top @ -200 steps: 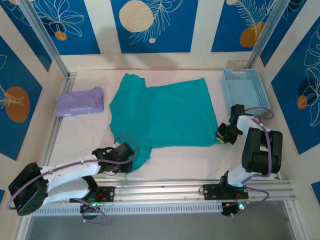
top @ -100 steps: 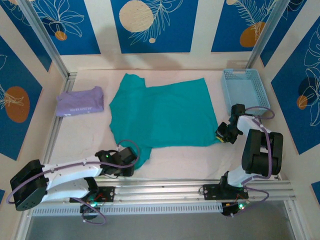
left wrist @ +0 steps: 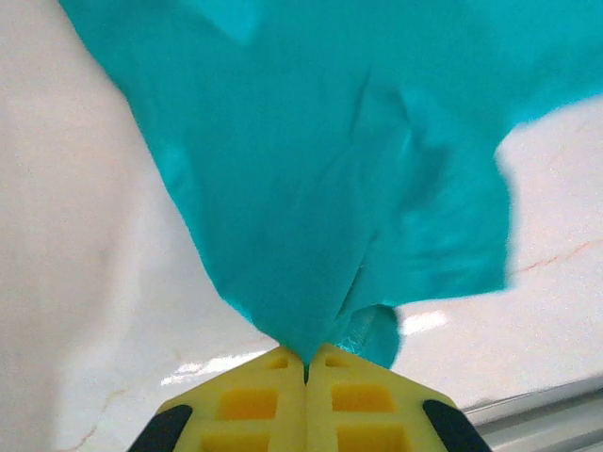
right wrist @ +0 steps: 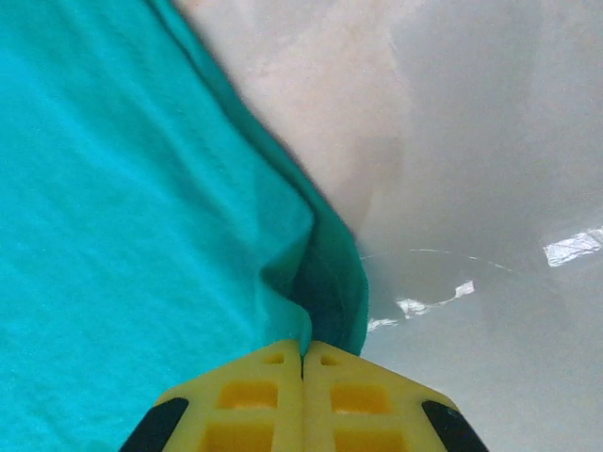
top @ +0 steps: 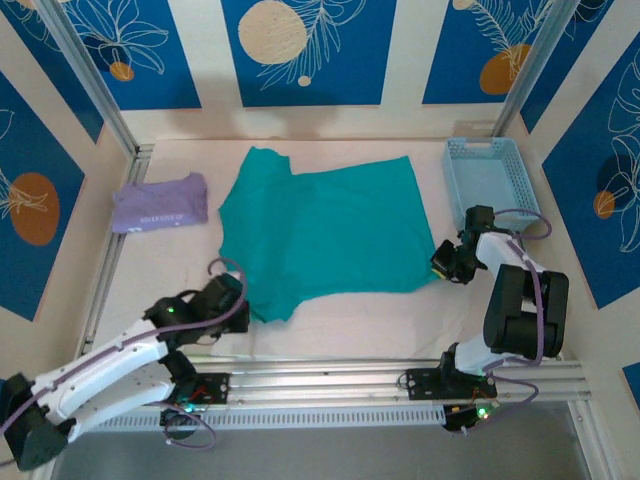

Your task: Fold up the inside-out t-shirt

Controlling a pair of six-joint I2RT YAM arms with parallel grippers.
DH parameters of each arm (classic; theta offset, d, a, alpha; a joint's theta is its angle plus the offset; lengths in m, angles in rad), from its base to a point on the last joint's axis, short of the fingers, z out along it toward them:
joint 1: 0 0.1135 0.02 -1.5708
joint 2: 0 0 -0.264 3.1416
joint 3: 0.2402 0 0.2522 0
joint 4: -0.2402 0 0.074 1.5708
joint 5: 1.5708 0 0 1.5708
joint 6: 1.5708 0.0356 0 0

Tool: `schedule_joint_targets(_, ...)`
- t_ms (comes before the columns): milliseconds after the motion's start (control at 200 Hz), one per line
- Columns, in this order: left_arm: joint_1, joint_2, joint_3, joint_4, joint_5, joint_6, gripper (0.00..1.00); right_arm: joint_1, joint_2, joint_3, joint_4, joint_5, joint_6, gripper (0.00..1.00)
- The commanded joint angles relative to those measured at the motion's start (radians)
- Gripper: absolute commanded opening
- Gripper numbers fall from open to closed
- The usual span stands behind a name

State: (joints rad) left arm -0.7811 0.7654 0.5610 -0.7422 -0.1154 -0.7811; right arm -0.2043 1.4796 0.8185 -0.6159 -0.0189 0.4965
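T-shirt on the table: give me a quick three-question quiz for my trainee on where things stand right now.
1. True or false: the left gripper and the right gripper are each shut on an edge of the teal t-shirt.
2. Beyond the right gripper stands: A) a blue basket B) a red bowl C) a cardboard box.
3. Name the item lying to the left of the teal t-shirt.

Key: 1 true. 2 A. 3 the lavender plastic package.
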Motion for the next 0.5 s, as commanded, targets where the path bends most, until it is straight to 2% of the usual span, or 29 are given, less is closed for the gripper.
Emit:
schedule_joint_targets(0,0.153,0.000,0.058,-0.018,0.119,0.137,0.00,-0.006,-0.034,0.051,-0.016,-0.042,-0.014,0.05)
schedule_joint_targets(205,0.361,0.159,0.221,0.046,0.216,0.299,0.00,-0.005,0.037,0.147,0.002,-0.069,-0.013,0.05)
schedule_joint_targets(495,0.494,0.390,0.387,0.130,0.258,0.384,0.00,0.017,0.162,0.267,0.014,-0.061,-0.018,0.06)
